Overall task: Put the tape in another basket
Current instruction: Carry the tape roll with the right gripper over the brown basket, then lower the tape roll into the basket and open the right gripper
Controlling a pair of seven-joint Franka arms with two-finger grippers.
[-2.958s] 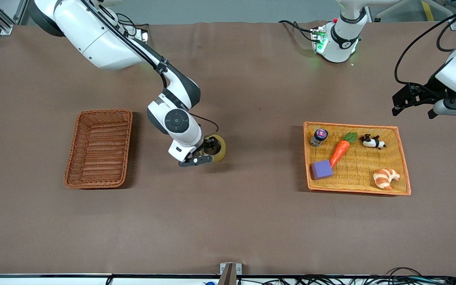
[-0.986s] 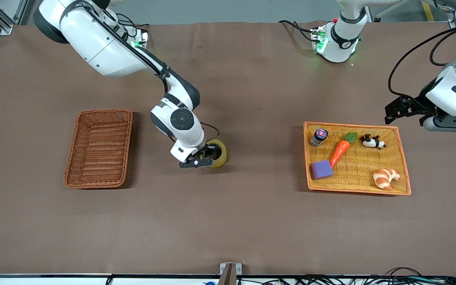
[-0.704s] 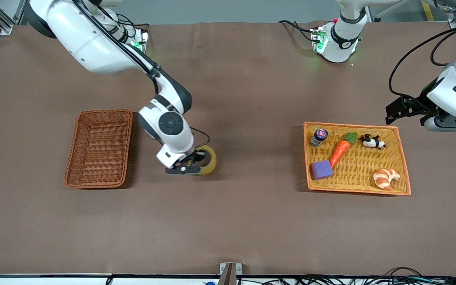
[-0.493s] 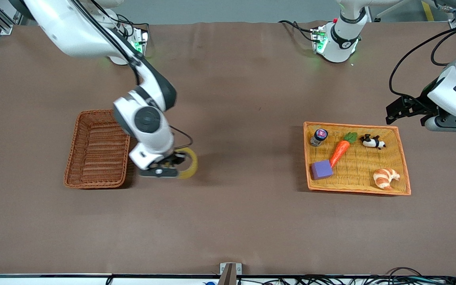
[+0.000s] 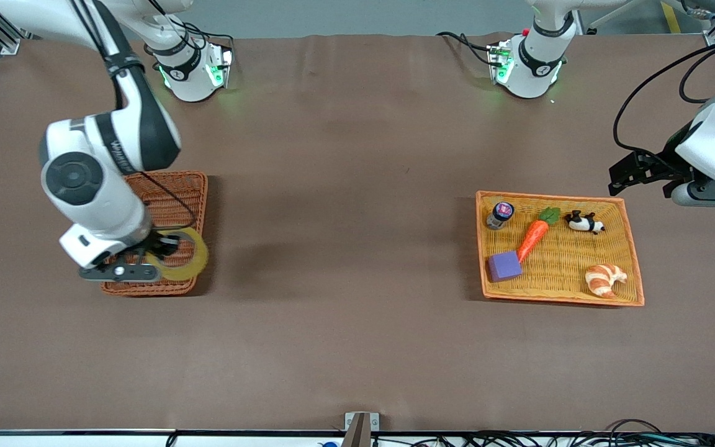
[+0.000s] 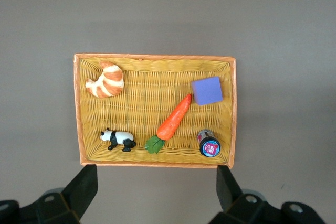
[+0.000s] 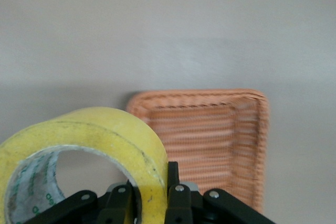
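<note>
My right gripper [image 5: 157, 250] is shut on the wall of the yellowish tape roll [image 5: 185, 256] and holds it in the air over the end of the reddish-brown wicker basket [image 5: 168, 192] that lies nearer to the front camera. In the right wrist view the tape [image 7: 100, 135] fills the foreground between my fingers [image 7: 176, 198], with the basket [image 7: 210, 140] below it. My left gripper [image 5: 643, 171] is open and empty, waiting above the table beside the orange-yellow basket [image 5: 634, 261]; its wrist view shows that basket [image 6: 77, 108] beyond its fingertips.
The orange-yellow basket holds a carrot [image 5: 534, 233], a purple block [image 5: 504, 266], a croissant [image 5: 604, 279], a toy panda [image 5: 583, 221] and a small jar [image 5: 499, 214]. Brown cloth covers the table between the two baskets.
My right gripper has carried the tape from the table's middle toward the right arm's end, to over the reddish-brown basket. The left arm has barely shifted.
</note>
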